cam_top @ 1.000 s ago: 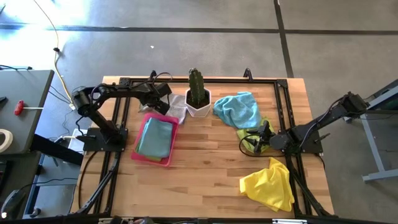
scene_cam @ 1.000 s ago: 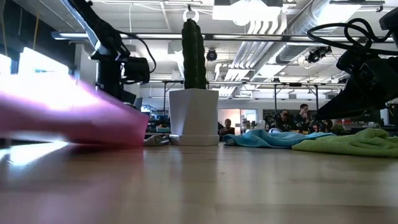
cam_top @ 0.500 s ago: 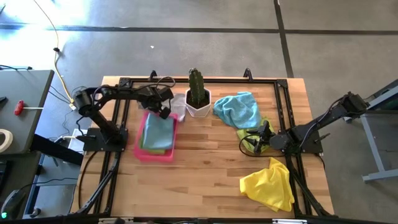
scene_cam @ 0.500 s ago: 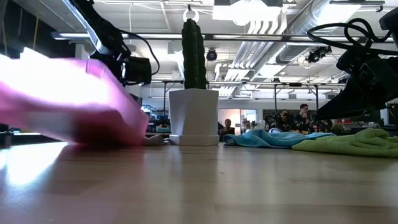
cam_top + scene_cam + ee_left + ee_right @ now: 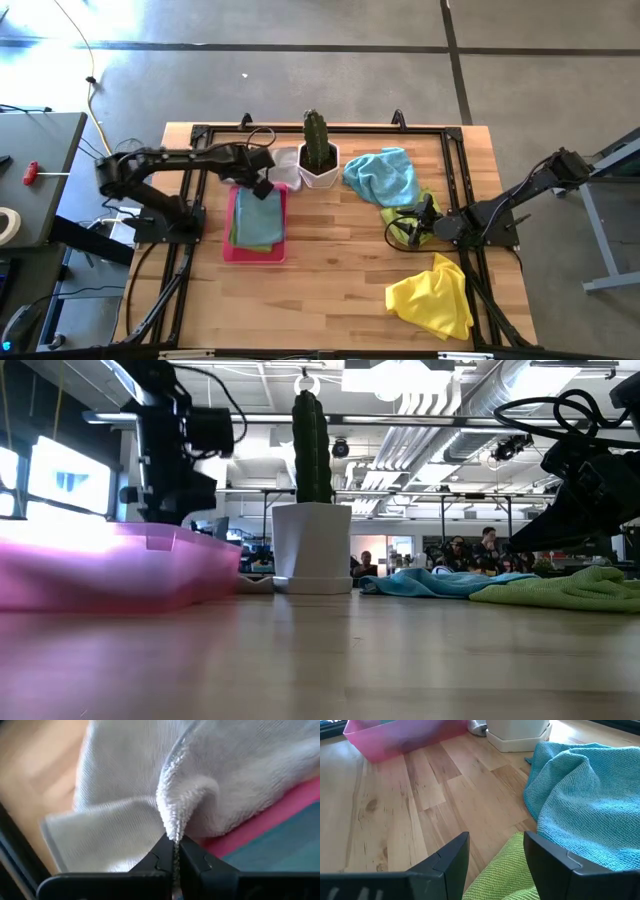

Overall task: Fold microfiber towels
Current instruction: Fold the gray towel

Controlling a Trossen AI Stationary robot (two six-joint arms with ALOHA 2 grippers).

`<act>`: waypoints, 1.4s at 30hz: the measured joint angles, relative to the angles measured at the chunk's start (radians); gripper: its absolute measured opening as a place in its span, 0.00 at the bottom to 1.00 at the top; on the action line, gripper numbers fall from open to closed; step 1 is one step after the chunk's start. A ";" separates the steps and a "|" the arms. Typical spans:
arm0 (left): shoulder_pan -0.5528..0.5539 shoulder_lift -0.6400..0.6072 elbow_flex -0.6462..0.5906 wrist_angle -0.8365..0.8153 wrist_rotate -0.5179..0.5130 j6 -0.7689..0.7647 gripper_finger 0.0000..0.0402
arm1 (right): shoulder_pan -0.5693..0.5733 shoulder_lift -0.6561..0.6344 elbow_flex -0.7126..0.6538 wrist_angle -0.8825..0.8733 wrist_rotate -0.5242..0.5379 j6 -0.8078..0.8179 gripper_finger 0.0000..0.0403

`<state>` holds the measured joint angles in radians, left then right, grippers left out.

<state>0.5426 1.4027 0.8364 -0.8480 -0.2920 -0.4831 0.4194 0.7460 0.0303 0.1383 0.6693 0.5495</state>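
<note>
The left gripper is clenched on a fold of the grey towel, which lies at the far end of the pink tray, just beside the white cactus pot. A teal folded towel lies inside the tray. The right gripper is released, its fingers apart over the edge of the lime green towel, near the light blue towel. The yellow towel lies well apart, near the front edge of the wooden table.
</note>
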 joint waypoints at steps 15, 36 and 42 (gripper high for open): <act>-0.231 -0.260 0.171 0.226 -0.394 0.162 0.00 | 0.000 0.000 0.000 0.000 0.000 0.000 0.45; -0.726 -0.076 0.288 0.555 -0.401 0.278 0.00 | 0.000 0.000 0.000 -0.001 0.000 0.000 0.45; -0.726 0.032 0.287 0.772 -0.297 0.404 0.00 | 0.000 0.000 0.000 -0.003 0.000 0.000 0.45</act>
<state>-0.1833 1.4344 1.1234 -0.0759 -0.5888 -0.0787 0.4193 0.7457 0.0303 0.1356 0.6689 0.5498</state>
